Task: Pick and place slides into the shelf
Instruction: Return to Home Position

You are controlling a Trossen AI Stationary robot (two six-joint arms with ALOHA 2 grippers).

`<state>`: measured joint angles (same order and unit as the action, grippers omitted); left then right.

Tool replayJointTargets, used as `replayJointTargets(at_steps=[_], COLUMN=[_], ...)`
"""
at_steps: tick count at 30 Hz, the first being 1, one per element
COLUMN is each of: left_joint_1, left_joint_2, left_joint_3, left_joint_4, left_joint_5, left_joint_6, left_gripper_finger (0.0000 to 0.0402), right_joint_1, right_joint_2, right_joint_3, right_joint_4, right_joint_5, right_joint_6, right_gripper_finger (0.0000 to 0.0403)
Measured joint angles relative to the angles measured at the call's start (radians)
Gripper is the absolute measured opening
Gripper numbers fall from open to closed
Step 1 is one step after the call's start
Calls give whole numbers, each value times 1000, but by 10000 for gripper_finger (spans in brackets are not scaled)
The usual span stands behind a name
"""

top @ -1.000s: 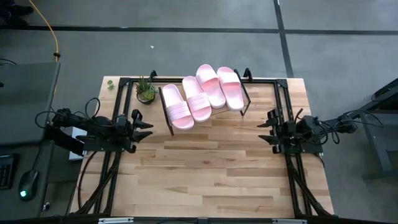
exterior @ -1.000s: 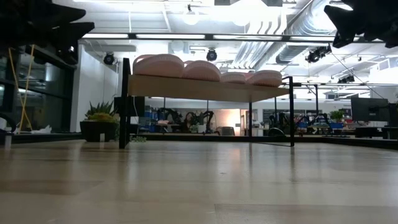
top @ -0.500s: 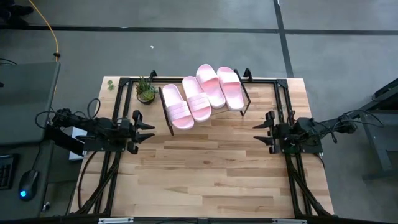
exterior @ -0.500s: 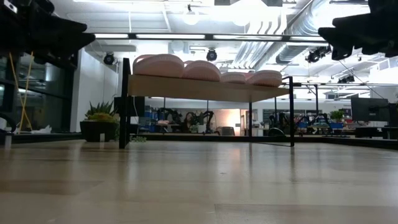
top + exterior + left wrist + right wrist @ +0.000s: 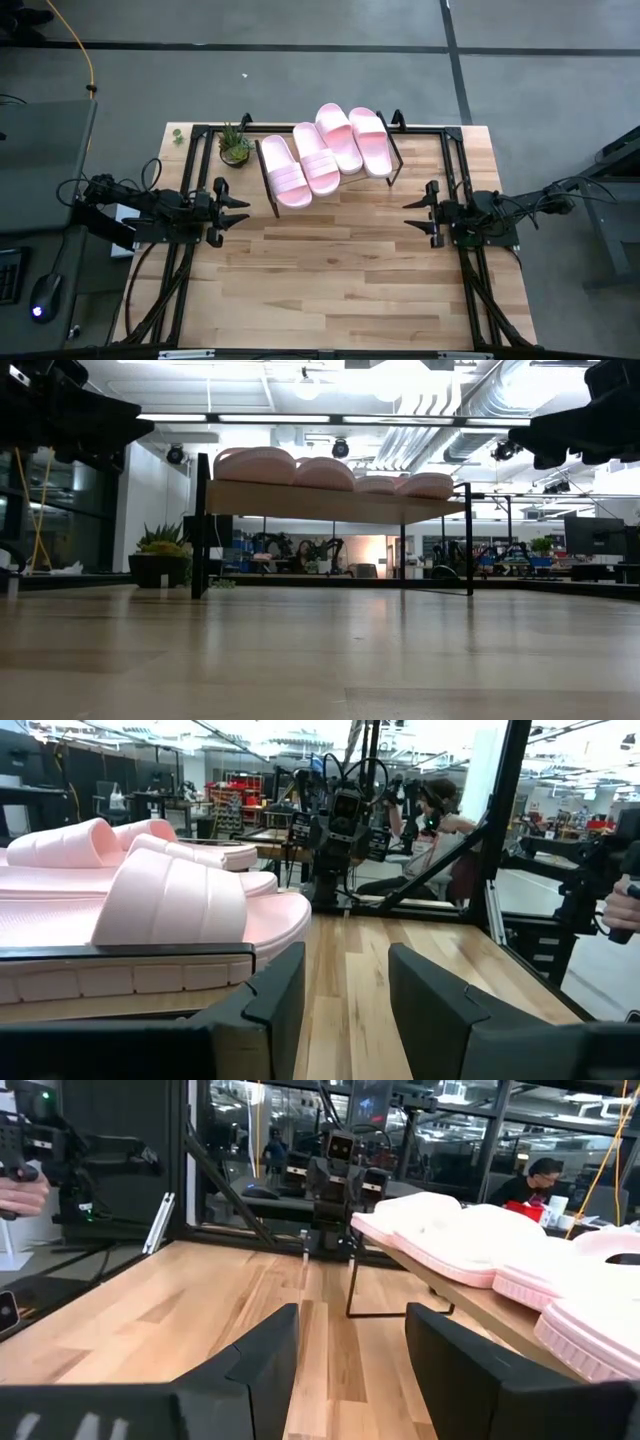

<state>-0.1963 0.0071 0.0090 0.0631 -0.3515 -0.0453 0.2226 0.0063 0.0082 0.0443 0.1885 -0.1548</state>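
Observation:
Four pale pink slides (image 5: 325, 155) lie side by side with their soles on the slanted wooden shelf (image 5: 268, 190) at the table's far edge. The low view shows the slides (image 5: 300, 468) on the shelf board (image 5: 330, 502). My left gripper (image 5: 243, 211) hovers open, left of the shelf and above the table, and its wrist view shows the slides (image 5: 170, 895) close by. My right gripper (image 5: 410, 215) is open near the shelf's right end, facing the table's left. In its wrist view the slides (image 5: 470, 1240) sit on the shelf.
A small potted plant (image 5: 235, 147) stands left of the shelf at the far edge. Black arm frames (image 5: 165, 280) (image 5: 490, 290) run along both table sides. Bare wood (image 5: 330, 270) fills the middle and near part. A seated person (image 5: 440, 810) and a hand (image 5: 20, 1185) show beyond the table.
My right gripper has moved toward the table's left and come lower, its fingers staying open. The slides and shelf have not moved.

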Motion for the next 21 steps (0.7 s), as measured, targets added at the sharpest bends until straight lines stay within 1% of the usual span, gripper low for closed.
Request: replayJointTargets(at_steps=[21], left_joint_1=[0], left_joint_2=[0], left_joint_3=[0], left_joint_4=[0], left_joint_5=[2], left_joint_6=[-8], left_gripper_finger=[129], right_joint_1=[0], right_joint_2=[0], right_joint_3=[0], right_joint_4=[0], right_joint_5=[3], right_joint_6=[-2], right_gripper_finger=[177])
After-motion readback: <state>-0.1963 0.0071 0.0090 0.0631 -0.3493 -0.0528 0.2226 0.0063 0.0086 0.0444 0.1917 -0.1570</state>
